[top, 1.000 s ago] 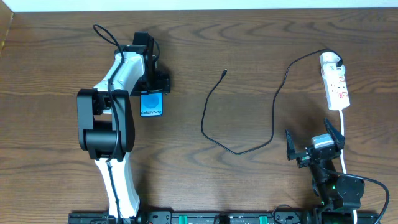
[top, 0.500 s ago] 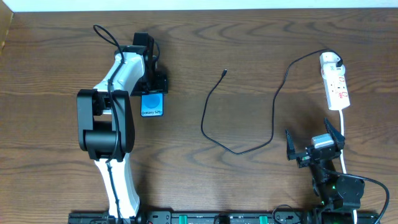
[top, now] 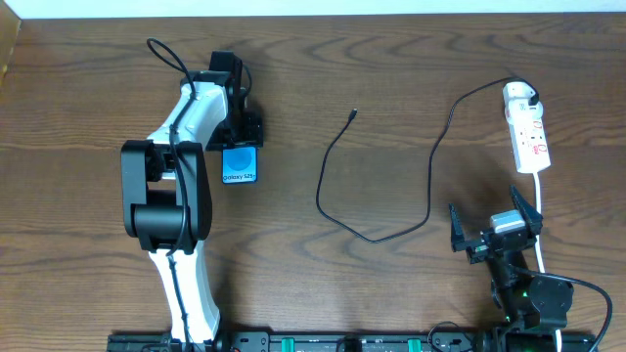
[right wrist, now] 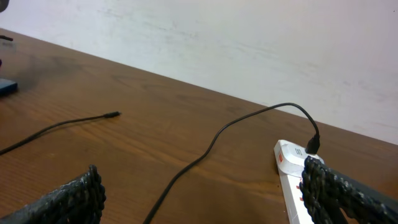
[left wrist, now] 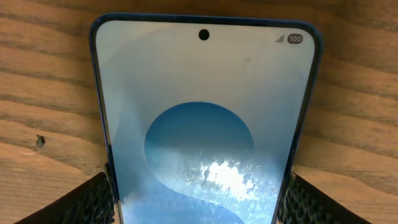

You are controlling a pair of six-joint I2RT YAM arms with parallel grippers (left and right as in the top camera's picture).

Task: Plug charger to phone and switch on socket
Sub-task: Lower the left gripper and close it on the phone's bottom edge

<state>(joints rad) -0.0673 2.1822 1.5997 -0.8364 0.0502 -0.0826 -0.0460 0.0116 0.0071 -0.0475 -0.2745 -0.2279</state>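
Observation:
The phone (top: pixel 241 164), with a bright blue screen, lies flat on the table left of centre and fills the left wrist view (left wrist: pixel 205 124). My left gripper (top: pixel 241 137) is at its far end, with both fingers pressed against the phone's long edges (left wrist: pixel 199 202). The charger's black cable (top: pixel 323 186) loops across the middle. Its small plug tip (top: pixel 353 113) lies free, and its white plug (top: pixel 519 93) sits in the socket (top: pixel 531 137) at the far right. My right gripper (top: pixel 495 235) is open and empty near the front right; its view shows the cable (right wrist: pixel 205 152) and the socket (right wrist: pixel 291 165).
The socket's thick white cord (top: pixel 541 210) runs toward the front edge beside my right gripper. A white wall (right wrist: pixel 249 43) rises behind the table's far edge. The phone's corner shows far left in the right wrist view (right wrist: pixel 6 86).
My left gripper's fingers have drawn in slightly around the phone, which has shifted a touch to the right. The right arm, cable and socket have not moved.

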